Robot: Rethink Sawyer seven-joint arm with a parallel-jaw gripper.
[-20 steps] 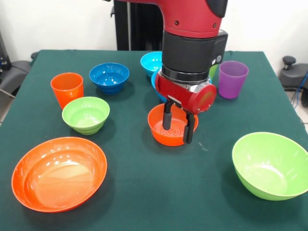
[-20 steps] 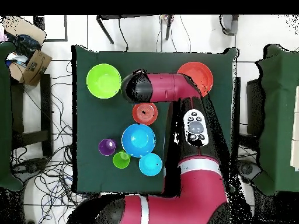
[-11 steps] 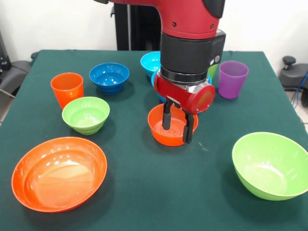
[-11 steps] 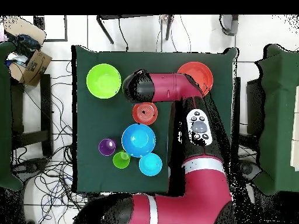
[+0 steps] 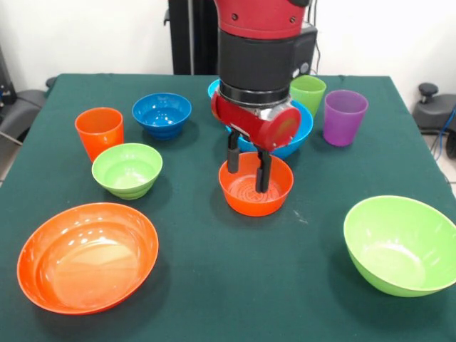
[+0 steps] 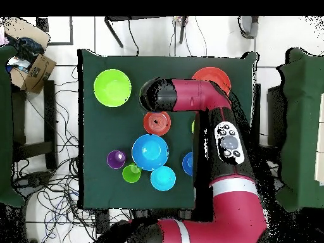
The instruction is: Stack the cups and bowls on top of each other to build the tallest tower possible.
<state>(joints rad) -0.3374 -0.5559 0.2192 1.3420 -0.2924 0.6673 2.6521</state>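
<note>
The claw hangs over the small orange bowl in the middle of the green-clothed table, its two black fingers parted and empty, both well above the bowl. Glossy plastic bowls and smooth tapered tumblers stand scattered, none stacked; a big light blue bowl sits just behind.

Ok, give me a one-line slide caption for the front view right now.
Sawyer's open end effector hangs above the small orange plastic bowl; cups and bowls sit unstacked on the green table.
</note>
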